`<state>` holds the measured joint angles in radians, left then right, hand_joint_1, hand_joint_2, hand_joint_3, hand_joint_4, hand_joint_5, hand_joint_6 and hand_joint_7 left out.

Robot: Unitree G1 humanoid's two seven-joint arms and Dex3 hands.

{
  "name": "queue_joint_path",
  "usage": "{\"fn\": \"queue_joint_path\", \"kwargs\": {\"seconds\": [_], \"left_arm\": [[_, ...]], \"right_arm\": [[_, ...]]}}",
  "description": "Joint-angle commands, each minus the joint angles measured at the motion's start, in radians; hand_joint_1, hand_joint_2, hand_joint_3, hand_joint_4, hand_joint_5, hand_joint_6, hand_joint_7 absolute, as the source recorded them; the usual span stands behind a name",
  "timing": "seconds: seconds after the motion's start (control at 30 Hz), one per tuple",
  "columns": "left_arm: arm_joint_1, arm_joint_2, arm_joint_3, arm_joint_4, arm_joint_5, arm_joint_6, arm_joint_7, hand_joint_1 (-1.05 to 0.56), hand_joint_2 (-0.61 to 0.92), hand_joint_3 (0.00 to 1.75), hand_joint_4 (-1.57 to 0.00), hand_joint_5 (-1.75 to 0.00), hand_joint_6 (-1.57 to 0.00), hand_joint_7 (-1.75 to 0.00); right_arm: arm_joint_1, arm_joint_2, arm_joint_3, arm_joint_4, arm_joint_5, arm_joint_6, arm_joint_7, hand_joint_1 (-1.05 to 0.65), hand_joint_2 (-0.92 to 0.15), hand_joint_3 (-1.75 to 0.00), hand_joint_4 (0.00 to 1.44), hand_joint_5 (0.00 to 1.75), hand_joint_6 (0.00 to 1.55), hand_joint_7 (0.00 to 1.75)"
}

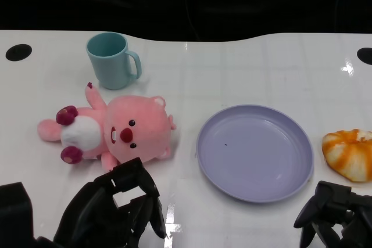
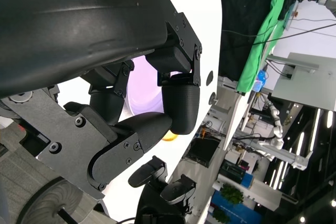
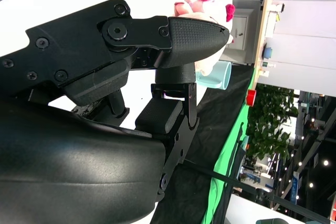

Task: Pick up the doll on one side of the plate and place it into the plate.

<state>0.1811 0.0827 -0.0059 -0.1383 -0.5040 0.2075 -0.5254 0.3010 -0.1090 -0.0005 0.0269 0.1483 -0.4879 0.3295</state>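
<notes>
A pink plush doll (image 1: 119, 132) lies on its back on the white table, just left of the empty lavender plate (image 1: 254, 152). My left hand (image 1: 113, 210) hovers close in front of the doll, its fingers loosely bent and holding nothing. At the lower right, my right hand (image 1: 334, 216) sits in front of the plate's right edge, also empty. The left wrist view shows bent fingers (image 2: 178, 103) with a slice of the plate (image 2: 144, 87) beyond them. Past the fingers in the right wrist view, the doll (image 3: 202, 3) can be seen.
A teal mug (image 1: 110, 60) stands behind the doll, handle to the right. An orange-and-white striped bread bun lies right of the plate, just beyond my right hand. Black holes mark the table's far corners (image 1: 18, 51).
</notes>
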Motion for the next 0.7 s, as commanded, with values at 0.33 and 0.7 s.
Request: {"fn": "queue_joint_path", "kwargs": {"seconds": [0.33,0.7], "left_arm": [[0.014,0.009,0.006,-0.016,0.001,-0.002,-0.002,-0.37,0.37,1.21,-0.76,-1.73,-0.69,-1.56],[0.004,0.014,0.006,-0.016,0.007,0.007,0.006,-0.34,0.36,1.25,-0.75,-1.73,-0.7,-1.55]], "right_arm": [[0.008,-0.006,-0.01,-0.014,0.02,0.007,0.002,-0.84,-0.86,-0.49,0.94,1.48,0.92,1.17],[0.003,-0.004,-0.008,-0.016,0.005,0.021,-0.01,-0.83,-0.88,-0.46,0.95,1.48,0.91,1.17]]}}
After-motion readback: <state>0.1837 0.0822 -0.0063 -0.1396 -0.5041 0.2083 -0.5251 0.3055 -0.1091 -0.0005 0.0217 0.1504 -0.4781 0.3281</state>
